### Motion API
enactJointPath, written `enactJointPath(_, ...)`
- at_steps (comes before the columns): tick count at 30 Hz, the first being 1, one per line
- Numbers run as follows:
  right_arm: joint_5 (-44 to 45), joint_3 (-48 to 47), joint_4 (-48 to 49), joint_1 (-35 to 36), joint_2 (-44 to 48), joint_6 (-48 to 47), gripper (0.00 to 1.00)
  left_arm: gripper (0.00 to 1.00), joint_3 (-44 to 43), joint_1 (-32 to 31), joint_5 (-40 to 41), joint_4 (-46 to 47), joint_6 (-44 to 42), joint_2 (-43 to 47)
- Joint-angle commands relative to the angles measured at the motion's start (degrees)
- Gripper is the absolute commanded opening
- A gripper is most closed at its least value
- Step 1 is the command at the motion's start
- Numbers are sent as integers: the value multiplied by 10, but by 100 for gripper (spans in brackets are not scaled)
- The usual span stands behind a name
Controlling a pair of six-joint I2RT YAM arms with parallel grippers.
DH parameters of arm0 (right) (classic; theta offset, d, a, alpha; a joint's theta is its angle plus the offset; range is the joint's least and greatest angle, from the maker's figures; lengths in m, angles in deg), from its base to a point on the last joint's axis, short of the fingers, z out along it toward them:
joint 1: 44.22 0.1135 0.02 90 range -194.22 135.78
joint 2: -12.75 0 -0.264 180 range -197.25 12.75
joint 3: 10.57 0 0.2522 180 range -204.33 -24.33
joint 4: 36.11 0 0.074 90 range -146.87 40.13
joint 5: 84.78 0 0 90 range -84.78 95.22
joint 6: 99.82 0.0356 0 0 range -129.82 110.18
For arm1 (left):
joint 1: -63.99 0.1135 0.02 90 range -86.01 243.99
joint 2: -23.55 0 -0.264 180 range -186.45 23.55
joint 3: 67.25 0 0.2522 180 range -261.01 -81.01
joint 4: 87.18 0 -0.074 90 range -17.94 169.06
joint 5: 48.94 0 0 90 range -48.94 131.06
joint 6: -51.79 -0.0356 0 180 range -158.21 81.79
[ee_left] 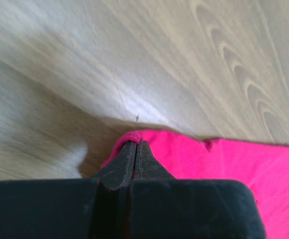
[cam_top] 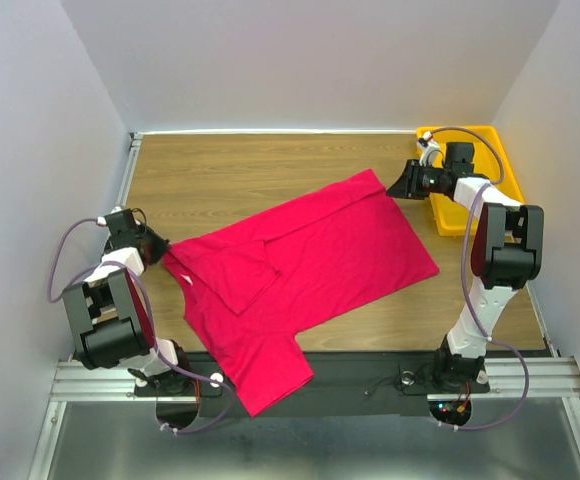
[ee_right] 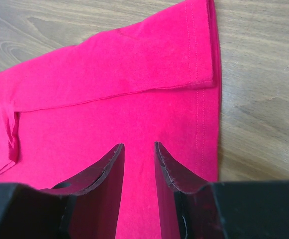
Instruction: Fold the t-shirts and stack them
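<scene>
Pale walls close in a wood-grain table point(cam_top: 250, 165) on which a plain crimson-pink short-sleeved cloth t-shirt point(cam_top: 310, 270) lies spread at a slant across the middle, between two white-and-black robot arms. One long side of the shirt is folded inward over the body, and the flap forms a band running from the far corner toward the left. At the near end a sleeve droops past the table's edge onto the black base strip point(cam_top: 370, 370) beside the arms' mounts.

The left gripper point(cam_top: 155, 245) sits low at the shirt's left edge, clenched on the cloth. In the left wrist view its two black fingers point(ee_left: 127, 162) are pressed together, with a small roll of pink fabric caught at their tips just above the wood.

The right gripper point(cam_top: 402, 185) is poised at the shirt's far right corner, near a yellow plastic tray point(cam_top: 480, 130) that sits in the far right corner of the table. Its jaws stand apart and grasp nothing. The right wrist view looks down past the spread fingers point(ee_right: 109, 169) onto flat pink cloth. A stitched hem runs along the cloth's right-hand edge, and the folded flap lies across beyond the fingertips. Bare wood shows past the hem. Those fingertips do not touch the cloth.
</scene>
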Motion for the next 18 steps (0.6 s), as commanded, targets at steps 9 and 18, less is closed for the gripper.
enactJointPath(9,-6,6,10,-8,-4,-7,37,0,-58,23,17,-2,-35,1)
enactJointPath(18,-6,-8,9,-5,-22,-8,37,0,-40,53,14,17,-45,-23)
